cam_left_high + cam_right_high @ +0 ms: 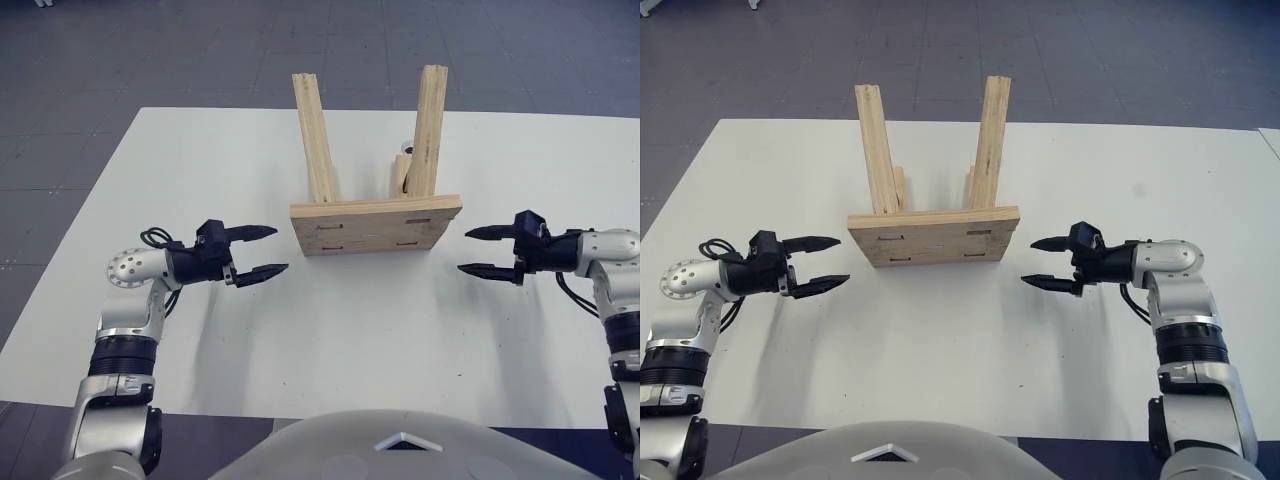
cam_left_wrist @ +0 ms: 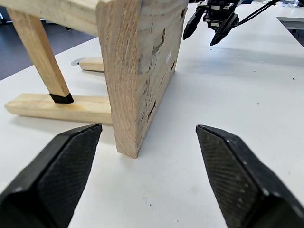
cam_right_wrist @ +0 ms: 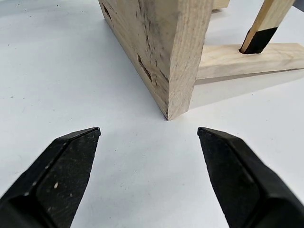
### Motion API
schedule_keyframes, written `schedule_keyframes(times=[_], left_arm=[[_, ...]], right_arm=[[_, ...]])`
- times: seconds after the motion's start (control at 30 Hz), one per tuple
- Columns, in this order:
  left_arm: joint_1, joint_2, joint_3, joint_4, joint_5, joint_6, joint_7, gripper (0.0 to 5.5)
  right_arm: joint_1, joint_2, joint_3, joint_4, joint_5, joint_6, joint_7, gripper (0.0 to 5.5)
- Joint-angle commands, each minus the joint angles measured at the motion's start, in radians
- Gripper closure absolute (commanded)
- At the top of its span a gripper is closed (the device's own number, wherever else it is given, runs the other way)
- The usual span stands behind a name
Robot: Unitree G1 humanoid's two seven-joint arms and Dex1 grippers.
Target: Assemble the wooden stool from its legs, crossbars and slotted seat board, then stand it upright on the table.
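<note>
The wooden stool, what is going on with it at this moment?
The stool lies on its side on the white table, seat board on edge facing the robot, legs pointing away. The left gripper and the right gripper hover open at either end of the board, touching nothing. It is not upright yet.

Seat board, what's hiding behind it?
Four legs stretch away behind the seat board, two upper and two lower. Their joints with it are covered.

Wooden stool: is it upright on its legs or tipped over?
Tipped on its side: the slotted wooden seat board stands on edge on the white table, and the pale wooden legs point away horizontally.
</note>
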Motion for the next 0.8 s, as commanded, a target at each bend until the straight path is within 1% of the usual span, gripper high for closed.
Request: schedule_keyframes(times=[0.03,0.1,0.27,0.37,0.4,0.43,0.47,0.63,0.67,0.7,0.77,0.8], left_arm=[[-0.079,-0.036,-0.042,0.077,0.044,-0.093,-0.019,1.15],[-0.111,-0.048,-0.059,0.132,0.063,-0.132,-0.023,0.77],[-0.180,-0.057,-0.084,0.237,0.086,-0.184,-0.047,0.08],[-0.229,-0.072,-0.091,0.289,0.088,-0.192,-0.049,0.03],[-0.242,-0.079,-0.092,0.302,0.086,-0.194,-0.050,0.00],[-0.252,-0.083,-0.092,0.313,0.087,-0.197,-0.049,0.00],[-0.259,-0.085,-0.093,0.323,0.093,-0.203,-0.047,0.27],[-0.265,-0.079,-0.096,0.353,0.105,-0.232,-0.059,1.07],[-0.262,-0.075,-0.095,0.353,0.105,-0.232,-0.061,1.16],[-0.260,-0.072,-0.094,0.352,0.105,-0.232,-0.064,1.39],[-0.261,-0.071,-0.092,0.351,0.102,-0.229,-0.069,1.72],[-0.261,-0.075,-0.091,0.347,0.097,-0.224,-0.070,1.85]], right_arm=[[-0.067,0.051,0.010,0.037,-0.005,-0.033,-0.032,1.71],[-0.094,0.078,0.019,0.072,-0.010,-0.048,-0.039,1.71],[-0.136,0.128,0.034,0.101,-0.006,-0.069,-0.042,1.71],[-0.156,0.145,0.041,0.117,-0.008,-0.082,-0.037,1.71],[-0.163,0.149,0.042,0.123,-0.009,-0.085,-0.037,1.91],[-0.168,0.151,0.042,0.128,-0.008,-0.088,-0.035,1.98],[-0.173,0.151,0.043,0.133,-0.007,-0.090,-0.032,2.19],[-0.181,0.133,0.034,0.141,0.006,-0.107,0.002,3.18],[-0.179,0.129,0.034,0.139,0.007,-0.109,0.011,3.30],[-0.178,0.125,0.034,0.140,0.009,-0.111,0.021,3.55],[-0.174,0.119,0.032,0.136,0.014,-0.109,0.040,3.88],[-0.169,0.117,0.031,0.125,0.019,-0.102,0.051,3.93]])
